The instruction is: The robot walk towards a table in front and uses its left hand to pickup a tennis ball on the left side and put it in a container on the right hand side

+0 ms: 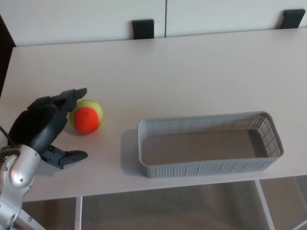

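At the far left, near the table's (pixel 192 72) front-left corner, the robot's left arm comes up over the front edge, with a silver wrist joint (pixel 18 170) below the black left hand (pixel 45 127). The hand lies low over the tabletop with its fingers apart. The upper fingers (pixel 74 95) reach toward the right and end at the top-left of the tennis ball (pixel 86 116); whether they touch it or only stand just beside it cannot be told. The thumb (pixel 72 155) points right along the table, nearer the front edge and clear of the ball. Nothing is clamped, and the ball sits in the mouth of the spread hand rather than in its grasp.

The ball rests on the table's left side, about midway between the far and front edges. It is yellow-green with a large orange patch facing the camera.

To the right, well apart from the ball, a grey perforated container (pixel 206 167) stands near the front edge, with its long side parallel to that edge. It reaches from about the table's middle toward the front-right corner, and its solid bottom is bare.

Along the far edge are two black blocks, one near the middle (pixel 143 28) and one at the far-right corner (pixel 291 18), in front of white panels (pixel 86 19). The right hand does not show.
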